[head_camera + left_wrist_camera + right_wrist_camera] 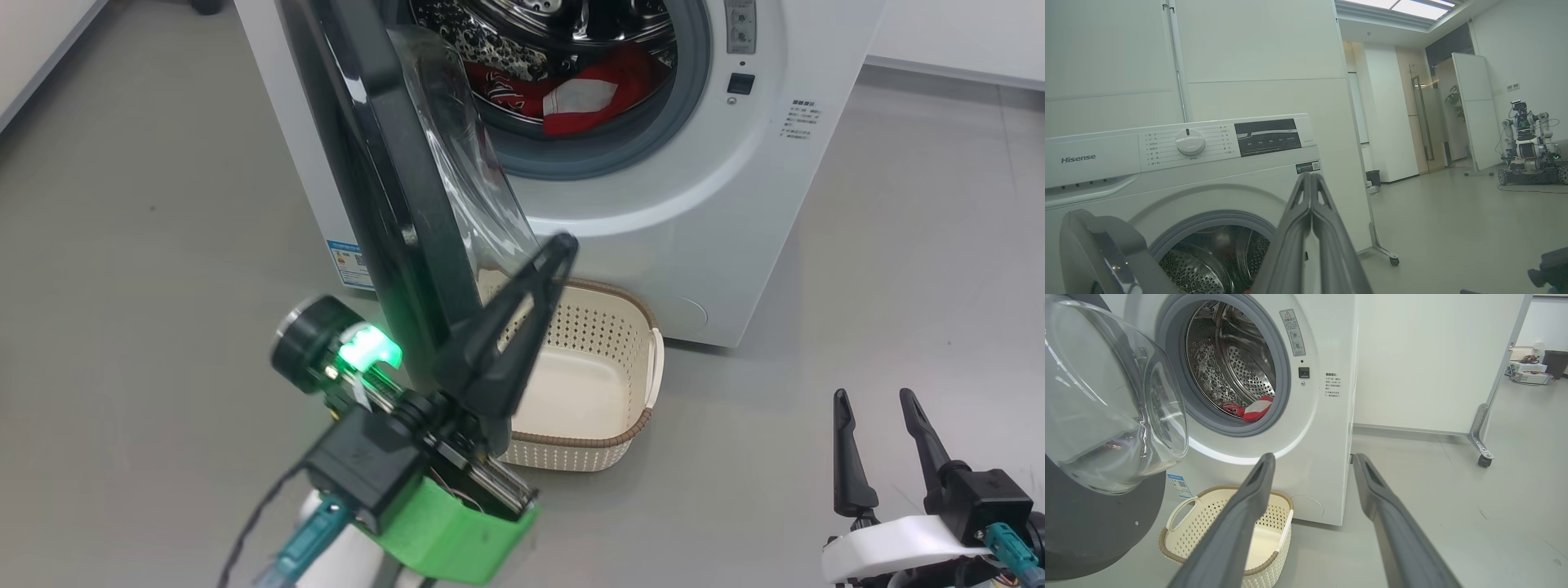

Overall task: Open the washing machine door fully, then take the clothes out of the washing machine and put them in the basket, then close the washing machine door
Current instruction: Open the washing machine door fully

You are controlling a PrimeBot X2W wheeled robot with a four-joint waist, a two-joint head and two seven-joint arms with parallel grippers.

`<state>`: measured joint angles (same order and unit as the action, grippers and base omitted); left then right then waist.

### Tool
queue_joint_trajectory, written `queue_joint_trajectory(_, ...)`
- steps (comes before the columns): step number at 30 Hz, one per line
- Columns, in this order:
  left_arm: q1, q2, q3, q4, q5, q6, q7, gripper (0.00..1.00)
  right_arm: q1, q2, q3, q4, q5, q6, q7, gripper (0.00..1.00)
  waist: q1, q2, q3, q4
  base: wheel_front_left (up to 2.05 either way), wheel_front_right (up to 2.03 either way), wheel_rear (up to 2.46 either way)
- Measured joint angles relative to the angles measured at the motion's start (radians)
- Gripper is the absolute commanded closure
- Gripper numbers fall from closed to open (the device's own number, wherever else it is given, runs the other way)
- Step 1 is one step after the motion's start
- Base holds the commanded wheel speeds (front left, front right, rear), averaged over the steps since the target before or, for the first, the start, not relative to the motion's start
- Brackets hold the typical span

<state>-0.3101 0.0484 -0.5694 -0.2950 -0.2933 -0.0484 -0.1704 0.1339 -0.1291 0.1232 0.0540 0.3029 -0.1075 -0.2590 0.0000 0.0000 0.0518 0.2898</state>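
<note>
clothes (584, 96) inside washing machine (653, 212)

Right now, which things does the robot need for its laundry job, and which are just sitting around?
For the job:
washing machine
door, swung open
red clothes in the drum
basket on the floor
left gripper
right gripper

Just sitting around:
another robot
bin
plant
wheeled wall panel

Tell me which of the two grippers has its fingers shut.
The left gripper: its two fingers are pressed together, tips beside the washing machine door. The right gripper has its fingers standing apart with a clear gap between them.
</note>
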Motion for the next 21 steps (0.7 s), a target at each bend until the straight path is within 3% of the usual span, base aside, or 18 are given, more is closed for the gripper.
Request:
queue_joint_trajectory(8,0.129,0.002,-0.128,0.066,-0.068,-0.003,0.144,1.00,0.000,0.004,-0.013,0.000,-0.003,0.004,0.000,0.00,0.0000,0.0000,0.014,-0.008,0.00,0.00,0.00)
queue_joint_trajectory(21,0.152,0.002,-0.081,0.202,-0.030,0.125,0.187,1.00,-0.002,0.005,-0.028,0.000,-0.007,0.018,0.000,0.00,0.0000,0.0000,0.041,-0.022,0.00,0.00,0.00)
